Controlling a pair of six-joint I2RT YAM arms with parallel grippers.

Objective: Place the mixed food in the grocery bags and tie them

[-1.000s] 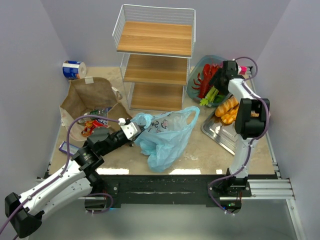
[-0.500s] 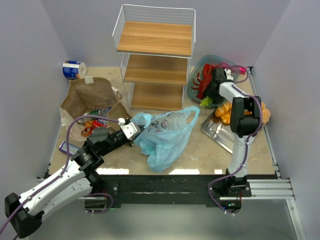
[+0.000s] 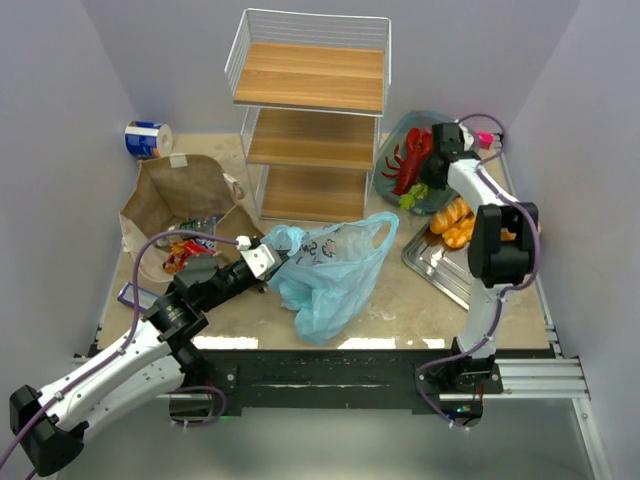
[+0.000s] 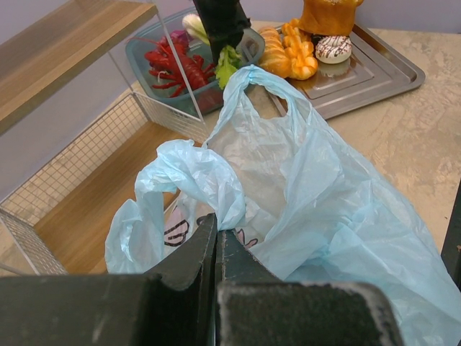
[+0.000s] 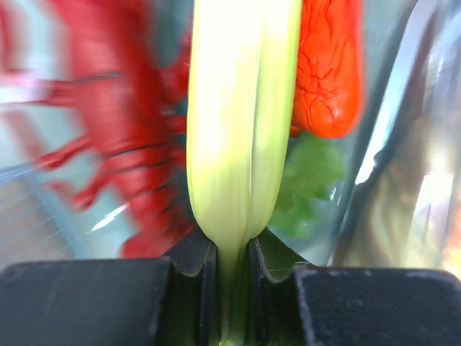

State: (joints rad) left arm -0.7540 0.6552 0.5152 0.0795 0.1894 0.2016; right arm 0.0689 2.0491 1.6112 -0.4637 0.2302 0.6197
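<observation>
The right gripper (image 5: 230, 249) is clamping the green-white leek (image 5: 241, 122) over the teal see-through dish (image 4: 140, 50) while the left gripper (image 4: 216, 234) is pinching the thin light-blue plastic bag (image 4: 310, 194) by its rim, so loading is probably proceeding towards carrying the leek across into that bag's mouth.

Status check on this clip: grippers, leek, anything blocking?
Left gripper shut on rim of blue bag. Right gripper shut on leek, at teal dish beside lobster. Nothing visible between leek and bag.
</observation>
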